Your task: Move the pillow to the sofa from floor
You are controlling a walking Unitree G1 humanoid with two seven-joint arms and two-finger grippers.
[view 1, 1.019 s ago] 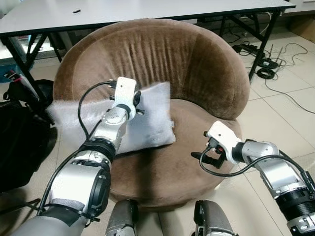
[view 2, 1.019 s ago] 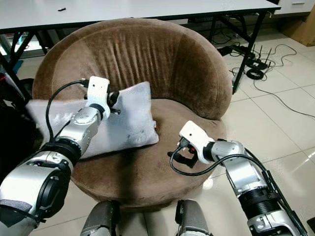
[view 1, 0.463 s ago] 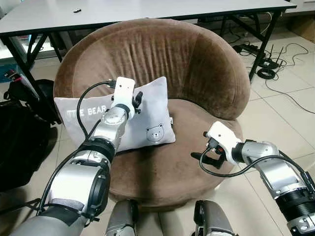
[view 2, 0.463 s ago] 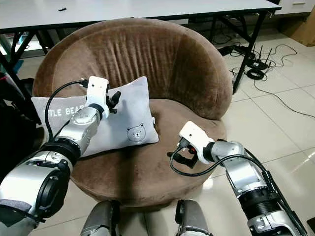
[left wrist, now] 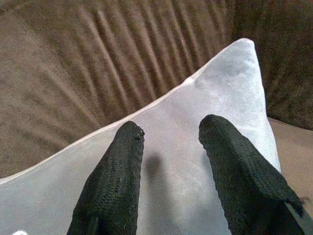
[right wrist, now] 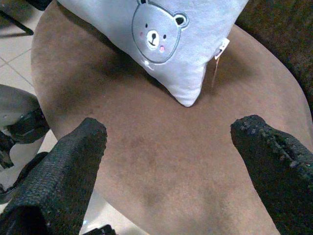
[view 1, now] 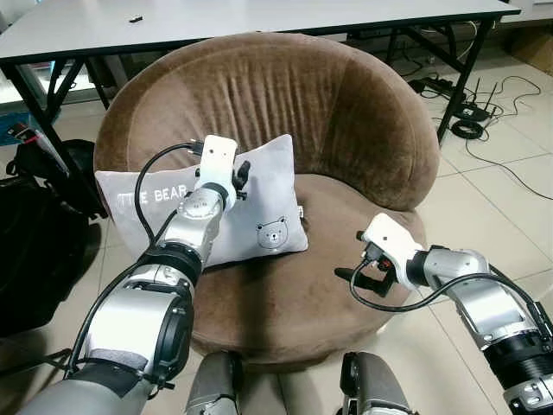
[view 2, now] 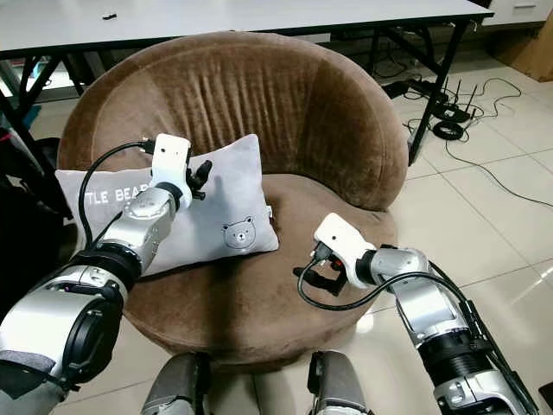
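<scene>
A grey pillow (view 1: 259, 216) with a bear face and white lettering leans on the left side of the round brown sofa chair (view 1: 346, 112). My left gripper (view 1: 241, 177) hovers at the pillow's upper edge, open, its two black fingers (left wrist: 115, 191) spread just above the grey fabric (left wrist: 195, 147). My right gripper (view 1: 356, 278) is open over the seat's front right, apart from the pillow. The right wrist view looks past wide-spread fingers (right wrist: 63, 171) at the bear face (right wrist: 156, 32) and the pillow's lower corner on the brown seat (right wrist: 195, 161).
A white table (view 1: 216, 22) on black legs stands behind the chair. A black bag (view 1: 34, 251) sits on the floor at the left. Cables and a power strip (view 1: 458, 99) lie on the tiled floor at the right.
A second ago the pillow was blurred in motion near the left gripper; now it rests still against the chair's left side. Both arms have stayed nearly where they were.
</scene>
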